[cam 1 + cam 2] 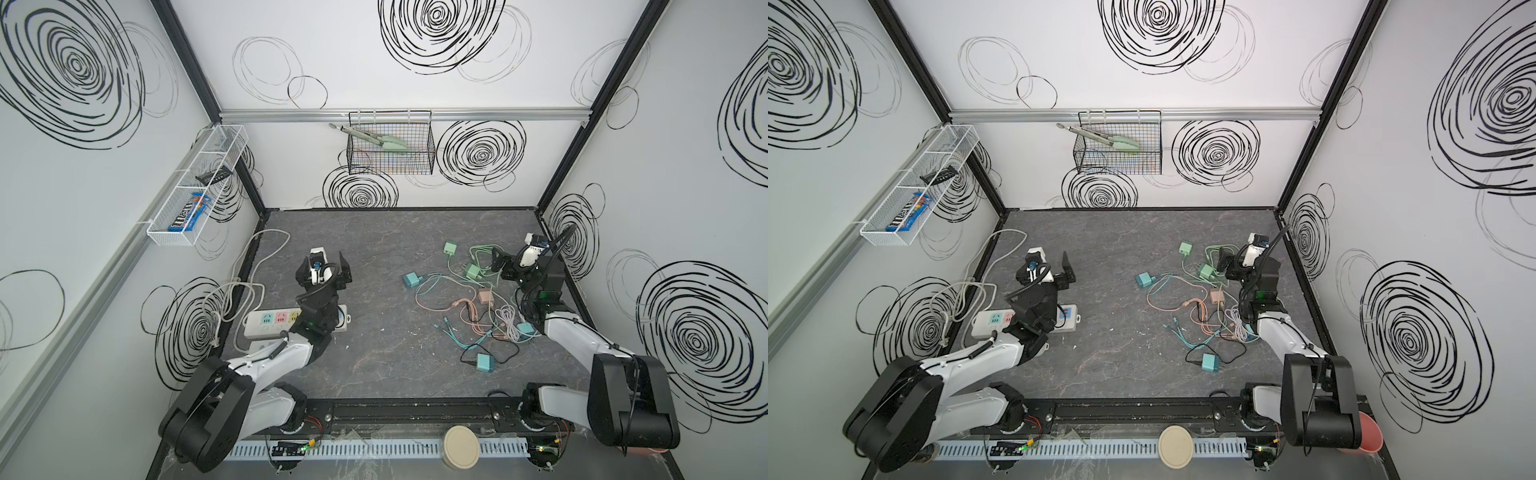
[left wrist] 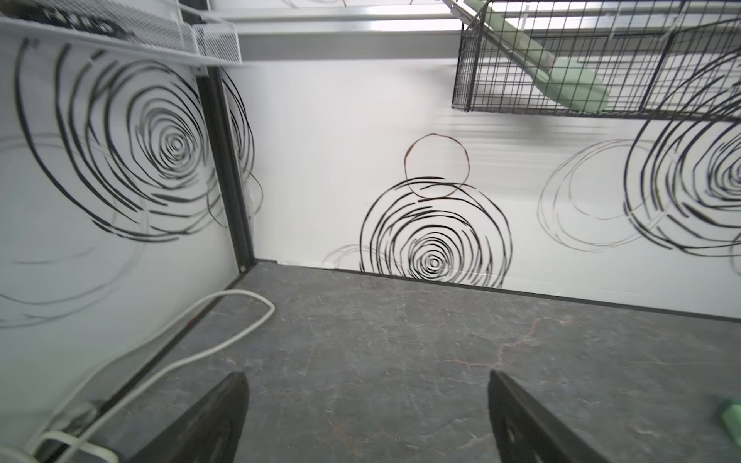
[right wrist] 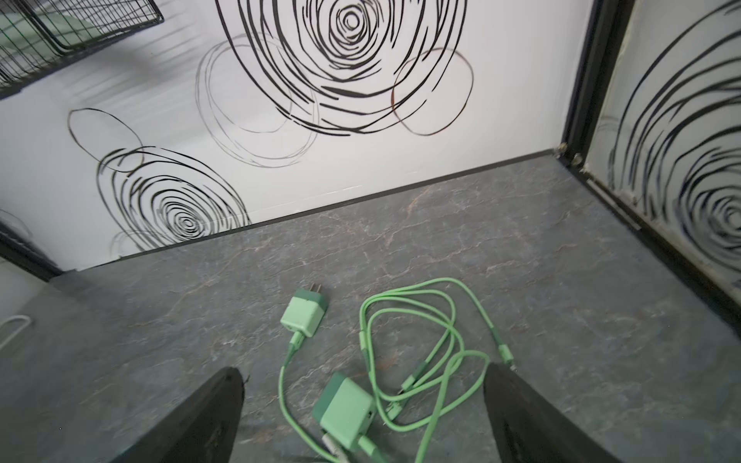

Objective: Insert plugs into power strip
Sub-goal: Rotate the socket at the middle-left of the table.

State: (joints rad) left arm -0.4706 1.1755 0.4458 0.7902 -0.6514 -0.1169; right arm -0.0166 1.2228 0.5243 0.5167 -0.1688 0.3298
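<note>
A black basket [image 1: 390,166] is hung on the back wall [image 1: 332,54], ahead of the left gripper [image 2: 365,401] and higher than it. Tongs [image 1: 374,139] with green ends are laid in it, and their metal end is pushed out over the rim. A white shelf [image 1: 170,237] is fixed on the side wall [image 1: 83,187], to the left of this gripper. A candy pack [image 1: 189,216] and a small black item [image 1: 214,176] are kept in separate compartments of it. Far behind both grippers, a round beige disc [image 1: 461,446] is laid over a white slotted duct [image 1: 374,449]. A pink cup [image 1: 1366,434] is seen behind the right gripper [image 3: 363,368]. Black swirls [image 1: 482,153] are drawn on the walls.

Power strip [image 1: 266,321] (middle sockets) behind left arm [image 1: 318,313]
</note>
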